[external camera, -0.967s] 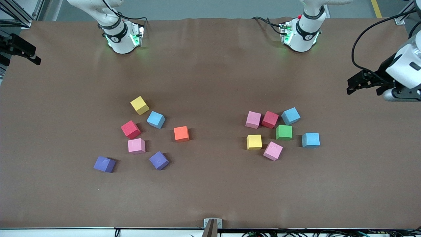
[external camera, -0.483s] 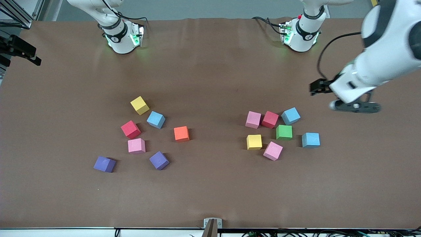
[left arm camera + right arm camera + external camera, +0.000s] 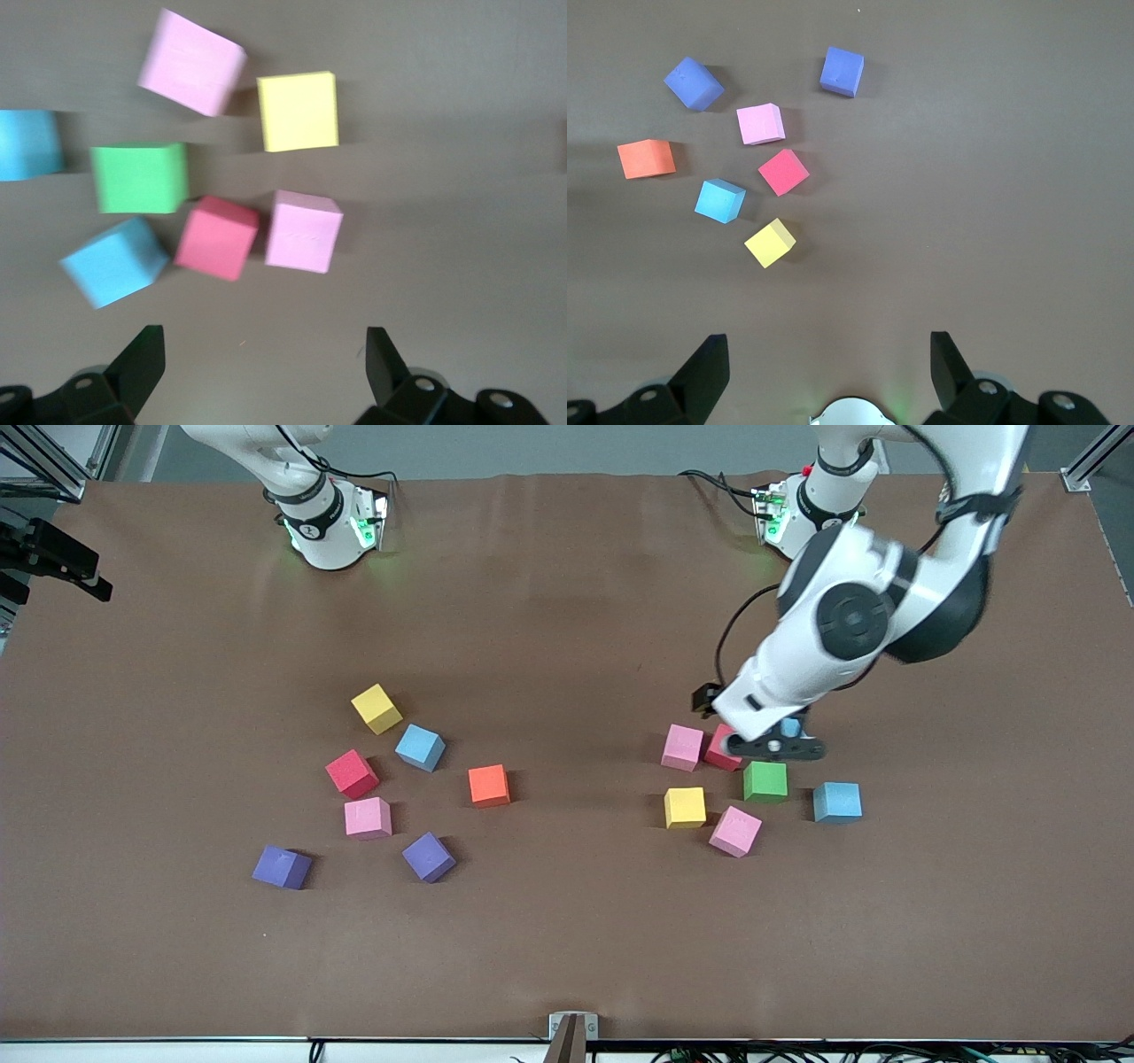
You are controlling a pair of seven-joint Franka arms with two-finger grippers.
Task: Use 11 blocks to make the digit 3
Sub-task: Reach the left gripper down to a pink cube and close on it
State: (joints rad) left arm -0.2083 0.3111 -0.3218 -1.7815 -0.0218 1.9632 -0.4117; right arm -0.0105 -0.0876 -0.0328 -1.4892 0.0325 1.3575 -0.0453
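Blocks still scattered, no digit formed: seven cluster toward the left arm's end, five plus two purple cubes toward the right arm's. Left gripper, jaws spread and empty, hangs over the red block and light blue block. Right gripper, also spread and empty, waits high above the table.
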